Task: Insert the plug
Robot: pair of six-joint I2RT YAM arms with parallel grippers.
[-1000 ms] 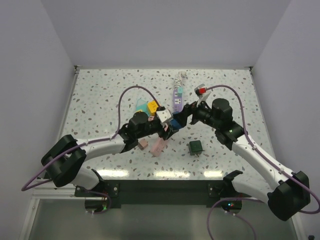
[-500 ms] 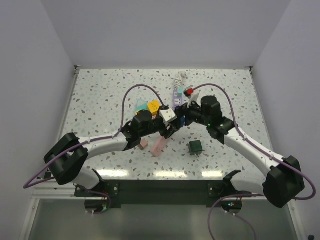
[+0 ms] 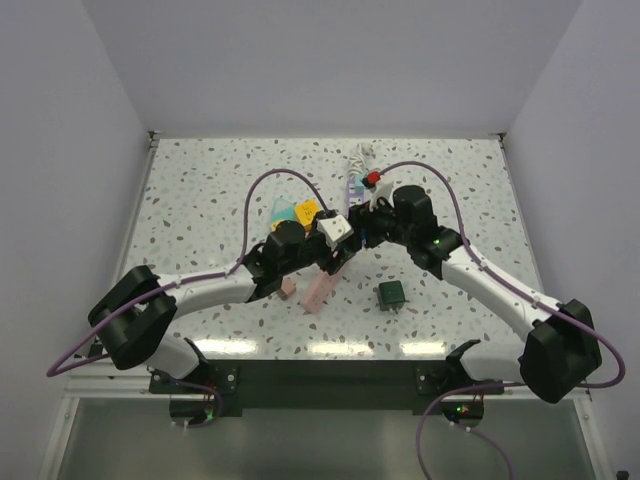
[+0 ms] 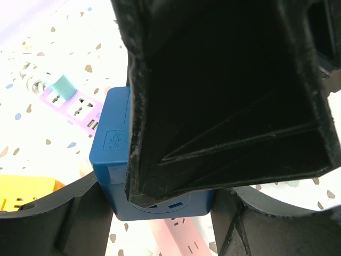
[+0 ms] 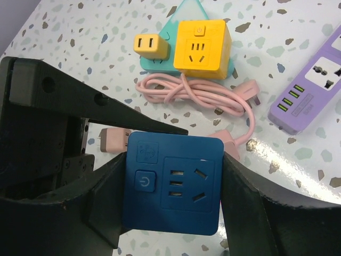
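Blue plastic is filling the right wrist view: the blue cube adapter (image 5: 171, 184) is sitting in the right gripper (image 5: 171, 160), whose fingers are pressing on its two sides while its socket face and power button are looking straight at the camera. Beyond it, the pink cable (image 5: 197, 90) is lying coiled beside the yellow socket cube (image 5: 205, 42), with the purple power strip (image 5: 314, 90) peeking in at the right.

Over to the left wrist: the left gripper (image 4: 160, 205) is flanking the same cube closely on both sides, but the other arm's black bulk is blocking most of the frame, so there's no telling whether it's actually squeezing. This view is showing the strip's free sockets just past the cube.

From above, both arms are meeting near the middle of the tabletop, slightly toward the far edge, where the strip is lying. The cube is nearly hidden here.

It's looking like a light, rigid block with smooth, slippery sides, so flat opposite faces are probably the place to grip, leaving the pronged face free. No view is showing the prongs.
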